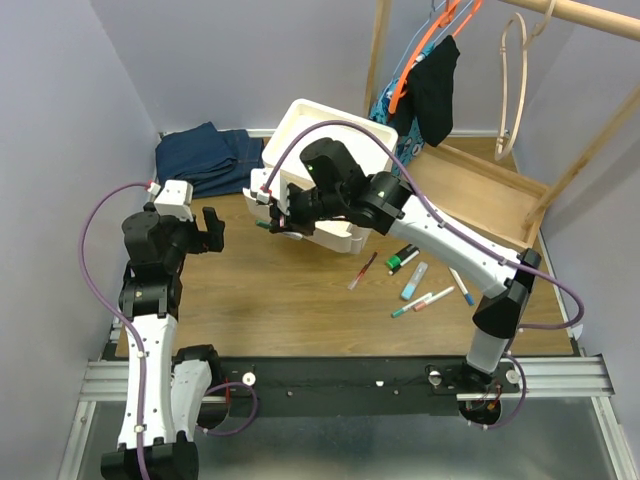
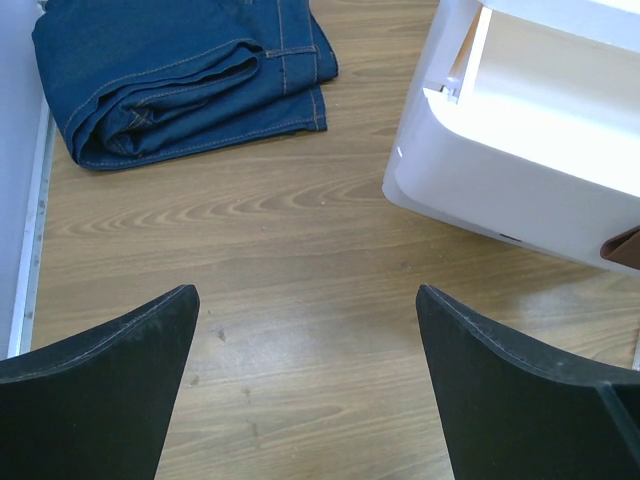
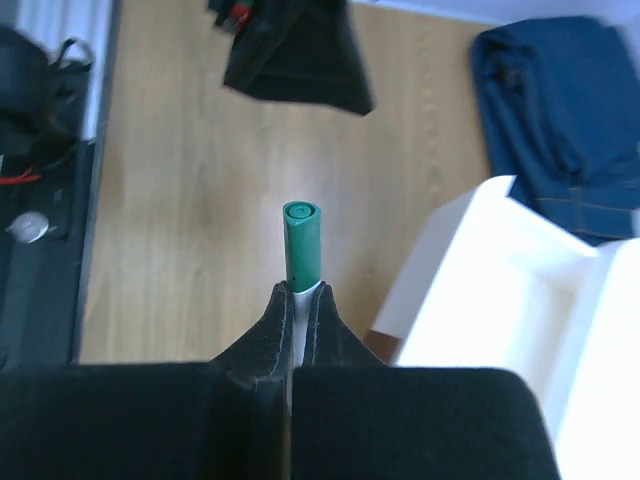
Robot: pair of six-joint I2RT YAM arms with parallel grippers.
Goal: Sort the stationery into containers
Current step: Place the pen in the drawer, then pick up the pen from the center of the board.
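- A green-capped marker point(image 3: 301, 245) is pinched between the shut fingers of the right gripper point(image 3: 297, 300); the cap sticks out past the tips.
- The right gripper is seen beside the front of the white drawers point(image 1: 335, 175), one drawer pulled out, the marker point(image 1: 263, 226) held out toward the left.
- The marker is judged to be on its way into a drawer; it is not yet dropped.
- The left gripper point(image 2: 305, 330) hangs idle over bare bench point(image 2: 280, 250), fingers spread wide, nothing between them.
- Left on the bench, right of the drawers: a red pen point(image 1: 362, 271), a black-green marker point(image 1: 403, 258), a blue-capped bottle point(image 1: 414, 281), a pink-capped marker point(image 1: 434, 298), another green-tipped marker point(image 1: 410, 307), a blue-tipped marker point(image 1: 462, 287).
- Drawer contents cannot be told from these views; the open part seen from the wrists looks empty.
- Progress is judged early: one item in hand, about six still loose.
- Folded jeans point(image 2: 185, 75) lie at the far left, well apart from the stationery.
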